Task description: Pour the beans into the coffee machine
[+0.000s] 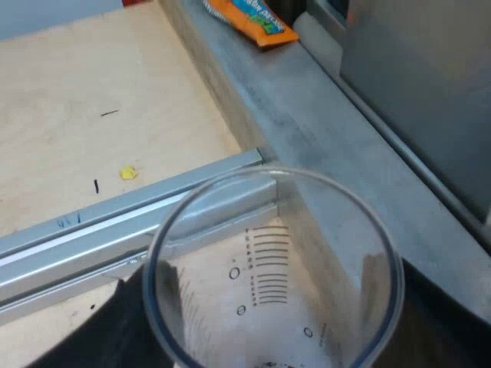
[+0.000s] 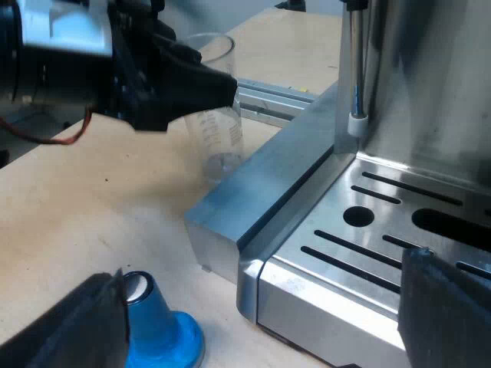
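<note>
My left gripper (image 1: 272,341) is shut on a clear measuring glass (image 1: 268,261), a dark finger (image 1: 115,322) on each side of it. I look down into the glass and see its printed scale and no beans. In the right wrist view the same glass (image 2: 221,130) hangs upright in the left gripper (image 2: 192,88), just above the wooden table beside the espresso machine's metal base (image 2: 253,192). My right gripper (image 2: 261,337) stands open, low at the machine's front corner, with nothing between its fingers (image 2: 77,330). A blue tamper (image 2: 157,330) stands on the table close to one right finger.
The machine's drip tray (image 2: 368,230) with slots and its steam wand (image 2: 357,69) rise beside the glass. An aluminium rail (image 1: 115,230) lies across the wooden table (image 1: 69,100). An orange packet (image 1: 249,19) rests on the grey metal ledge (image 1: 322,130).
</note>
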Controlling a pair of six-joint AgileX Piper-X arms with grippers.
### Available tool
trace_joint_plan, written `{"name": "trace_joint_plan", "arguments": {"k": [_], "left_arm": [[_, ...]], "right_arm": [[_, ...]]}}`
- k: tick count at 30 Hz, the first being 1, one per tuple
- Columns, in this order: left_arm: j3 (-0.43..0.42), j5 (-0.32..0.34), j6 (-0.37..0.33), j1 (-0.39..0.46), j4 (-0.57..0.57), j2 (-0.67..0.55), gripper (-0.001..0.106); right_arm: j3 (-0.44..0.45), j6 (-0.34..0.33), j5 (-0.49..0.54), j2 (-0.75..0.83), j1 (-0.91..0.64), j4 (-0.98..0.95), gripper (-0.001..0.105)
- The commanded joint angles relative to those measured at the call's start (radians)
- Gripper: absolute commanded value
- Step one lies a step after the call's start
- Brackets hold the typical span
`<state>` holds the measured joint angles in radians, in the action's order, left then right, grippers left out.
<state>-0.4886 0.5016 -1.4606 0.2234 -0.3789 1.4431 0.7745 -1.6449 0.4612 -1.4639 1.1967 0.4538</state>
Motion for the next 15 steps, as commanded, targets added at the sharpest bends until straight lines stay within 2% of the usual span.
{"name": "trace_joint_plan", "arguments": {"k": [1,3,4,7,15], "left_arm": [[0.047,0.010,0.001,0.001,-0.116,-0.002,0.000],[0.083,-0.003,-0.004,0.001,-0.197,-0.002,0.000],[0.100,-0.029,-0.026,0.001,-0.229,-0.002,0.000],[0.111,-0.104,-0.081,0.001,-0.219,-0.002,0.000],[0.111,-0.109,-0.092,0.001,-0.218,0.005,0.000]], "right_arm": [[0.001,-0.001,-0.004,0.002,-0.007,0.015,0.073],[0.001,-0.001,-0.004,0.002,-0.007,0.015,0.073],[0.001,-0.001,-0.004,0.002,-0.007,0.015,0.073],[0.001,-0.001,-0.004,0.002,-0.007,0.015,0.073],[0.001,0.004,-0.004,0.002,-0.007,0.015,0.073]]}}
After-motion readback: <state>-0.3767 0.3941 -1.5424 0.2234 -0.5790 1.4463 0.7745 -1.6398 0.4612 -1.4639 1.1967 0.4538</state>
